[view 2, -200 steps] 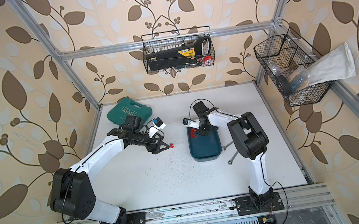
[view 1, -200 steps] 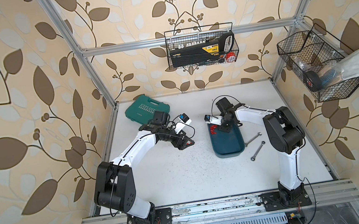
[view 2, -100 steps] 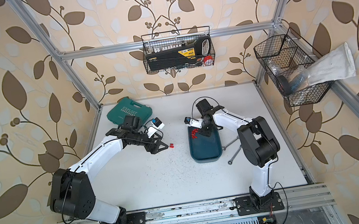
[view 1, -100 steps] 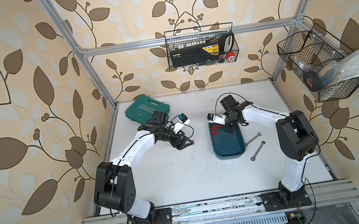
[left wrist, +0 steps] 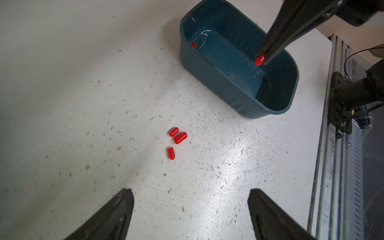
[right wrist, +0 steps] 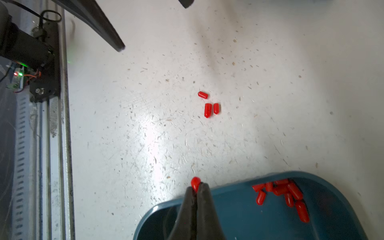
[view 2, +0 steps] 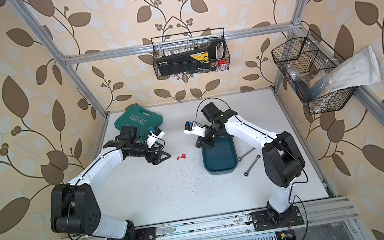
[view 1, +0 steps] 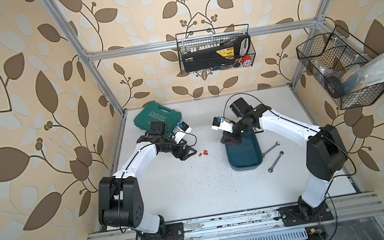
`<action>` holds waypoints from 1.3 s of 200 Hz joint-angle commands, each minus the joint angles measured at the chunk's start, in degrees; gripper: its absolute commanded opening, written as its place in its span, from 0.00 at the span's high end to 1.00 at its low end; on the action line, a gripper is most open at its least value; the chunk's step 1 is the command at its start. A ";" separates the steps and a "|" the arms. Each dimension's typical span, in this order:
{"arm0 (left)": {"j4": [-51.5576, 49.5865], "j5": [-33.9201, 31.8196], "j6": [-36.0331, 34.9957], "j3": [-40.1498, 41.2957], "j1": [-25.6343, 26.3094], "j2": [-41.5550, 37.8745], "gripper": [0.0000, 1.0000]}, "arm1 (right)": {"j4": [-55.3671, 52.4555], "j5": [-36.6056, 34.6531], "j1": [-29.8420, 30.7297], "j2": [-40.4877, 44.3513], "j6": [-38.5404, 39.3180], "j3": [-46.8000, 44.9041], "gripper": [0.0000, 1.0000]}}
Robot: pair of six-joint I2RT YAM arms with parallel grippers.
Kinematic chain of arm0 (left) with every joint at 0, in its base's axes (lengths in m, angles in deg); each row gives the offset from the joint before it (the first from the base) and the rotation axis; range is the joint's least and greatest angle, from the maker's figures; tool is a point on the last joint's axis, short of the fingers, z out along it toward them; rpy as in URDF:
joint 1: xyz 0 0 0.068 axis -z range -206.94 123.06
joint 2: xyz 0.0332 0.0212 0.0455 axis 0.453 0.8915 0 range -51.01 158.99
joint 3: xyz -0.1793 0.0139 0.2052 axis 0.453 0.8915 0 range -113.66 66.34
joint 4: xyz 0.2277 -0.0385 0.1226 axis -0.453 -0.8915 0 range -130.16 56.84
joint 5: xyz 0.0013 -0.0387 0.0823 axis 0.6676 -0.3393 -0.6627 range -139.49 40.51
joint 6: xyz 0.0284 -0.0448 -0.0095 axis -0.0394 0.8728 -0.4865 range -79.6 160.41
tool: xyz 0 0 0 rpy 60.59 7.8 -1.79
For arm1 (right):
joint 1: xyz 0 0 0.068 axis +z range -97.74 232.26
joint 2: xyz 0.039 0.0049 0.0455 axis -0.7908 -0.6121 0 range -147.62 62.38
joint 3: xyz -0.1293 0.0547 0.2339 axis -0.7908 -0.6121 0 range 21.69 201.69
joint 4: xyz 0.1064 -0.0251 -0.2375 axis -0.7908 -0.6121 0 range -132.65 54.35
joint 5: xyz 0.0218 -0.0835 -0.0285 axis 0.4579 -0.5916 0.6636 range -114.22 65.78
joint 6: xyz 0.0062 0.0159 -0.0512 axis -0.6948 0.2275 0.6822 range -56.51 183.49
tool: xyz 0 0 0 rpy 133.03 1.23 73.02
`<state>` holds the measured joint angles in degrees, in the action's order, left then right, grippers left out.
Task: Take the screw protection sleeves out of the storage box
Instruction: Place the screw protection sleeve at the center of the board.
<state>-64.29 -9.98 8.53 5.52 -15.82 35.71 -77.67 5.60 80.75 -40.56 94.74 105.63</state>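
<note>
The teal storage box (view 1: 244, 159) (view 2: 220, 165) stands right of centre. Several red screw protection sleeves (right wrist: 286, 193) lie piled in one corner of the box (right wrist: 239, 216). My right gripper (right wrist: 196, 187) (view 1: 228, 142) hangs over the box's far left end, shut on one sleeve (right wrist: 195, 182) (left wrist: 259, 60) that pokes out of its tips. Three sleeves (view 1: 203, 153) (view 2: 181, 157) (left wrist: 176, 137) (right wrist: 208, 108) lie on the table between the arms. My left gripper (left wrist: 190, 191) (view 1: 192, 152) is open just left of them, with nothing between its fingers.
A green tool case (view 1: 159, 116) lies at the back left behind the left arm. Two wrenches (view 1: 270, 148) (view 1: 276, 162) lie right of the box. Black wire baskets (view 1: 215, 51) (view 1: 334, 72) hang on the back and right walls. A metal rail (view 1: 202, 226) runs along the front.
My right gripper has come up at the box's far end with a sleeve, and its arm has swung out to the right. The left jaws have spread a little wider.
</note>
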 commanded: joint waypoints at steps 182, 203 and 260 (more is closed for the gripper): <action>-2.79 7.40 -1.35 -2.24 -6.10 -5.55 0.09 | 0.92 -15.76 11.16 -24.77 -8.13 14.35 0.88; -2.97 7.47 -1.35 -2.51 -6.10 -5.59 0.09 | -0.14 -15.91 11.08 -24.51 -7.52 14.77 0.79; -3.23 9.28 -1.36 -2.55 -6.10 -5.33 0.08 | -3.25 -13.33 9.60 -18.25 -5.84 14.43 0.70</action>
<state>-66.31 -3.97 7.65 4.93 -21.73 31.69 -77.93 -9.56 91.26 -63.61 87.72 118.92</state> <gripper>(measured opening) 0.915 0.299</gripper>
